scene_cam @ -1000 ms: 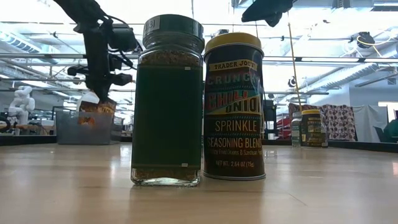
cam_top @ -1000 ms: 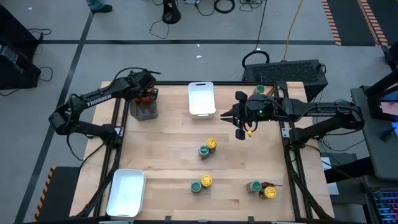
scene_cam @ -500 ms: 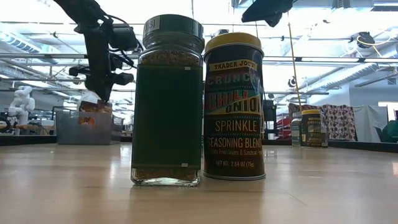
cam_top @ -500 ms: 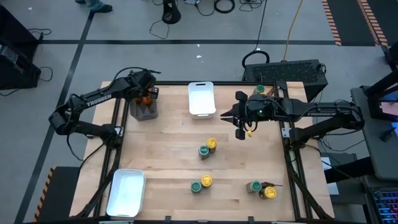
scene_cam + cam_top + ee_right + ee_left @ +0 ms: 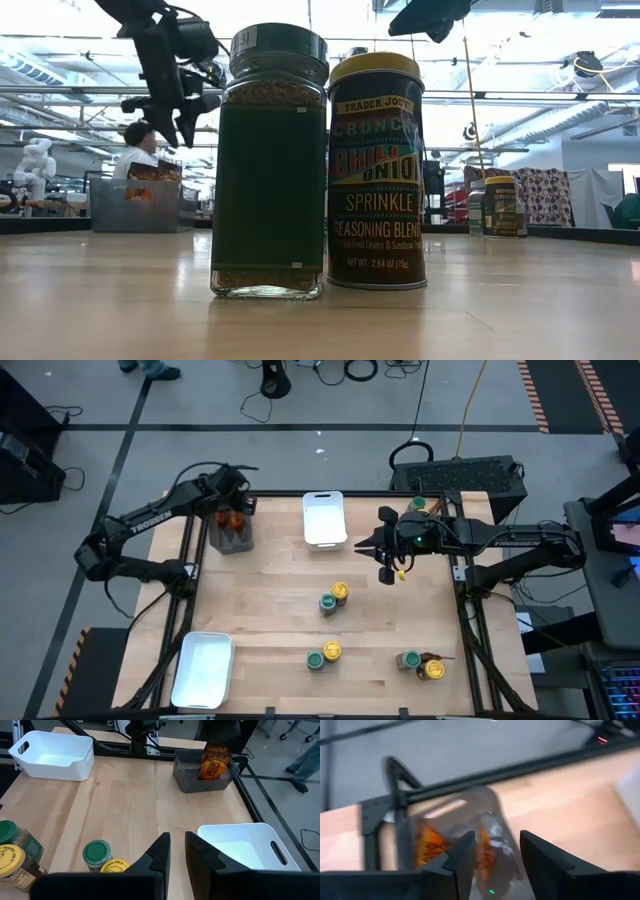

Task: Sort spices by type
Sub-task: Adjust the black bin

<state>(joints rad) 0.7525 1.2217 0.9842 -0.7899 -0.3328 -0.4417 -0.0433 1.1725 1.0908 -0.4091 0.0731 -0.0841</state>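
Observation:
My left gripper [image 5: 238,510] [image 5: 178,128] hangs open just above the dark clear-sided bin [image 5: 232,536] at the table's far left. It touches nothing. Orange-brown spice packets [image 5: 427,842] [image 5: 212,766] stand on end in the bin. Pairs of jars stand on the table: a green-lidded one [image 5: 327,603] beside a yellow-lidded one [image 5: 341,591], a second pair [image 5: 323,654] and a third [image 5: 420,664]. My right gripper [image 5: 358,546] [image 5: 176,837] hovers over the far right of the table, nearly closed, with nothing between its fingers.
One white tray [image 5: 324,518] sits at the far middle and another [image 5: 203,668] at the near left corner. Another pair of jars stands at the far right corner. A person [image 5: 135,150] shows in the room behind the bin. Bare wood lies between the trays and the jars.
My left gripper has opened and let go of an orange-brown packet, then risen from the bin's mouth and tipped a little. The packet stays standing in the bin.

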